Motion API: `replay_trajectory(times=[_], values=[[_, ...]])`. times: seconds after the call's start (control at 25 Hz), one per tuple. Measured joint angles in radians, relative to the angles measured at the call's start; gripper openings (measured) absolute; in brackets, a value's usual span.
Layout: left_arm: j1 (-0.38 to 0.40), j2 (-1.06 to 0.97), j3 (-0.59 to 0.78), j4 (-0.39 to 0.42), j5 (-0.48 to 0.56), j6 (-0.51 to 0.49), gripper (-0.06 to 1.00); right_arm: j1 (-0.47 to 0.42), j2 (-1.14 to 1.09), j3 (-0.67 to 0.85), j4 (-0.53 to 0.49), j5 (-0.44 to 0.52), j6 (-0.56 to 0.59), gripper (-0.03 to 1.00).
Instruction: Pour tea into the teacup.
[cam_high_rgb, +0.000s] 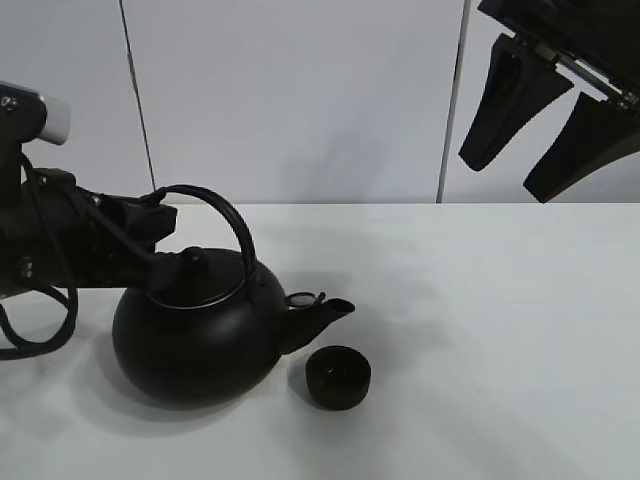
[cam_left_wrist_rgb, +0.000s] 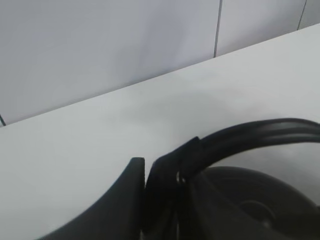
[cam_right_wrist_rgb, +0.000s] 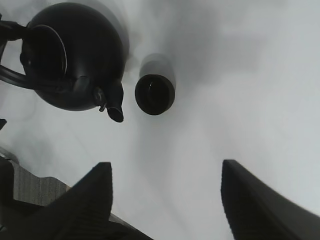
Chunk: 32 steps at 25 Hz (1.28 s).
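1. kettle (cam_high_rgb: 195, 340): plain black, no text, brand or logo can be read in any view.
2. teacup (cam_high_rgb: 338, 378): plain matte black, no marking can be read.
3. tabletop (cam_high_rgb: 500, 330): bare white, no label or number.
4. wall panels (cam_high_rgb: 290, 100): no sign or writing.

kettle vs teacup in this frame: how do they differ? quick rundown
Size: the big round black kettle dwarfs the small matte-black handleless teacup. Shape: the kettle has a lid, spout and arched handle; the teacup is a plain open bowl. State: the left gripper is clamped on the kettle's handle; the teacup stands untouched. Shared: both are round and black.
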Motion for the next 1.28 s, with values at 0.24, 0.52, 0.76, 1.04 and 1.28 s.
replay_trajectory(times=[0.24, 0.52, 0.76, 1.04, 1.28], values=[[0.0, 0.0, -0.026, -0.03, 0.0, 0.004, 0.15, 0.0, 0.0, 0.0, 0.002, -0.001, 0.0, 0.43], [0.0, 0.0, -0.037, -0.037, 0.001, 0.081, 0.15, 0.0, 0.0, 0.0, 0.003, -0.001, 0.0, 0.43], [0.0, 0.0, -0.037, -0.037, 0.001, 0.137, 0.14, 0.0, 0.0, 0.0, 0.004, -0.001, 0.0, 0.43], [0.0, 0.0, -0.037, -0.055, 0.001, 0.211, 0.14, 0.0, 0.0, 0.0, 0.004, -0.001, 0.0, 0.43], [0.0, 0.0, -0.037, -0.055, 0.001, 0.237, 0.13, 0.0, 0.0, 0.0, 0.004, -0.001, 0.0, 0.43]])
